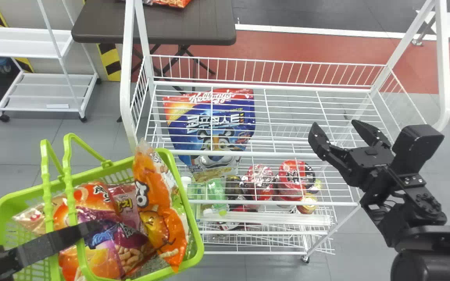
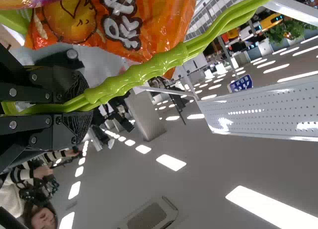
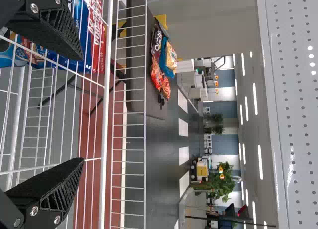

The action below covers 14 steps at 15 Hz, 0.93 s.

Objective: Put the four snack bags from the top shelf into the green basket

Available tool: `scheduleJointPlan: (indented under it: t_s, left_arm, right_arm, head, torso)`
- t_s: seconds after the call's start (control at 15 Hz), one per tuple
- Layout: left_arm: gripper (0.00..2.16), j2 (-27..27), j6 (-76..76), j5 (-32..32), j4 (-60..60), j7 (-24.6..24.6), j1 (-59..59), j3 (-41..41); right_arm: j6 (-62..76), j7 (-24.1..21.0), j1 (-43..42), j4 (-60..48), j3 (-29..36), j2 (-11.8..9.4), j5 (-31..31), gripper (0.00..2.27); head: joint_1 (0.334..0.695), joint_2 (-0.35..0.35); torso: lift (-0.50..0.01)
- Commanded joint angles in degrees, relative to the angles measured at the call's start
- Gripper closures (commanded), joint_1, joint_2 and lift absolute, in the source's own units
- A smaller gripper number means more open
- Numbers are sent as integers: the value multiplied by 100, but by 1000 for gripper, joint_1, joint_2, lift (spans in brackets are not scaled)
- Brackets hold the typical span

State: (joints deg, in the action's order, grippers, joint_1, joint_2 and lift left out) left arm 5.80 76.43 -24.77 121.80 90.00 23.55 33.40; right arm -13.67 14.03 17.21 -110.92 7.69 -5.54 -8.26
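Nearest, see left gripper, clamped on both handles of the green basket; inside, see snack bags bearing bold white lettering. Over the top shelf's right end, see right gripper, fingers apart.

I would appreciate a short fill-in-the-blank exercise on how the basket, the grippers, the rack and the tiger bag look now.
The left gripper holds the green basket by its ____.
The fingers of the right gripper are ____, not shut.
The bag with the cartoon tiger is mostly ____ in colour.
The wire rack in front of the robot is painted ____.

Missing words: handles; open; blue; white.
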Motion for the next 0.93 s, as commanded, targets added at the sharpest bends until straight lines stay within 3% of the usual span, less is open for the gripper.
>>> scheduleJointPlan:
  t_s: [0.0, 0.87]
  left_arm:
    - [2148, 0, 0, -2, 10, 57, 0, 0]
    - [2148, 0, 18, -11, 10, 57, -18, -9]
  right_arm:
    - [-18, -5, -7, 0, -4, 0, 0, 93]
    - [-18, -5, -60, 18, 4, 0, -70, 97]
  head:
    - [695, -78]
    - [695, -79]
  torso:
    - [0]
    - [0]
